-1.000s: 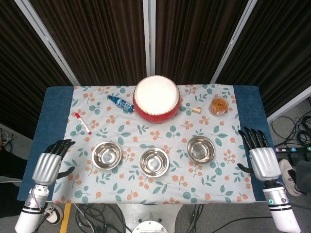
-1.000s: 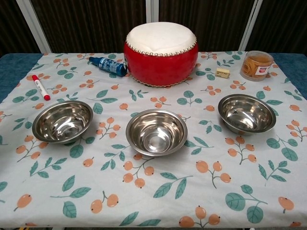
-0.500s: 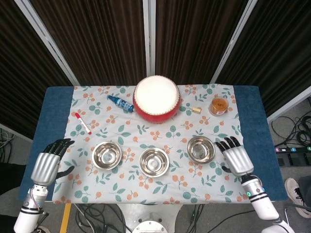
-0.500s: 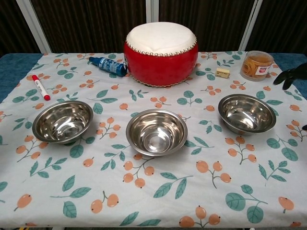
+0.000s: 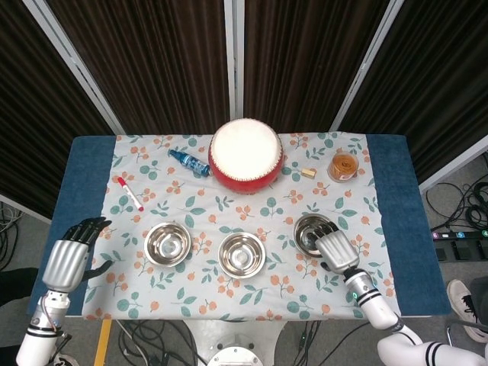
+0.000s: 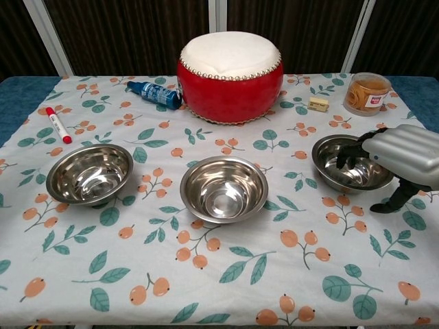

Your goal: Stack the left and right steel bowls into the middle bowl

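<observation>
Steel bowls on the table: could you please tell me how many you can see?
3, in a row: the left bowl, the middle bowl, and the right bowl, with the right hand over its rim. None appears hidden.

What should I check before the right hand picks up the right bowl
1. Right hand over the right bowl, fingers dipping inside the rim: ok.
2. Firm grip on the rim: cannot tell; contact is not clear.
3. Middle bowl empty, ready to receive: ok.
4. Path between right and middle bowl free of things: ok.
5. Left bowl in place, untouched: ok.
6. Left hand at the table's edge, holding nothing, away from the bowls: ok.
</observation>
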Robot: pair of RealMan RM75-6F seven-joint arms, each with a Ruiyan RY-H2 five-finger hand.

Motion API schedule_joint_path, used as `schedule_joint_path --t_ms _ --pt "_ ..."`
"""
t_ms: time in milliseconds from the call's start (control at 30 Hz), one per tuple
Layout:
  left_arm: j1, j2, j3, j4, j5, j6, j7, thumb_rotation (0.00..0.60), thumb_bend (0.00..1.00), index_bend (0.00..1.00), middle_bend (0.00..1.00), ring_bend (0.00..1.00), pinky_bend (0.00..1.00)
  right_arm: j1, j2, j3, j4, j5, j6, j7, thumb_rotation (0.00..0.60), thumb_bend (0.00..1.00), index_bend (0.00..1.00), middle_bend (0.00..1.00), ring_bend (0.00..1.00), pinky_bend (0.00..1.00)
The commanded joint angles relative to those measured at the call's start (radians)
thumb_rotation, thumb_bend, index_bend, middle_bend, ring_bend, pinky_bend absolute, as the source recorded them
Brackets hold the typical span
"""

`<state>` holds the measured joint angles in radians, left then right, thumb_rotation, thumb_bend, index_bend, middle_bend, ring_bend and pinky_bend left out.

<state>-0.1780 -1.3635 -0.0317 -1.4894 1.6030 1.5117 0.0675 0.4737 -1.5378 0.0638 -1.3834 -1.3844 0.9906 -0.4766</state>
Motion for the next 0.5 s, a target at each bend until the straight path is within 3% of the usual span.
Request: schedule_joint_path --t_ms 33,300,500 --pt "-0.002 -0.001 -0.001 0.004 -0.001 -0.003 -0.004 0.600 0.16 0.24 0.29 0.21 0.30 0.016 -0.023 0.005 0.029 0.006 -0.008 -0.002 0.600 0.13 0.37 0.38 0.25 0.27" --pt "-0.007 -0.001 -0.001 0.012 -0.008 -0.014 -0.012 0.600 0.16 0.24 0.29 0.21 0.30 0.039 -0.059 0.007 0.082 0.025 -0.024 -0.011 0.600 0.31 0.61 0.54 0.43 0.48" --pt "-0.008 0.000 -0.002 0.014 -0.011 -0.017 -0.016 0.600 0.16 0.24 0.29 0.21 0.30 0.045 -0.064 0.006 0.082 0.043 -0.026 -0.012 0.600 0.40 0.70 0.60 0.50 0.59"
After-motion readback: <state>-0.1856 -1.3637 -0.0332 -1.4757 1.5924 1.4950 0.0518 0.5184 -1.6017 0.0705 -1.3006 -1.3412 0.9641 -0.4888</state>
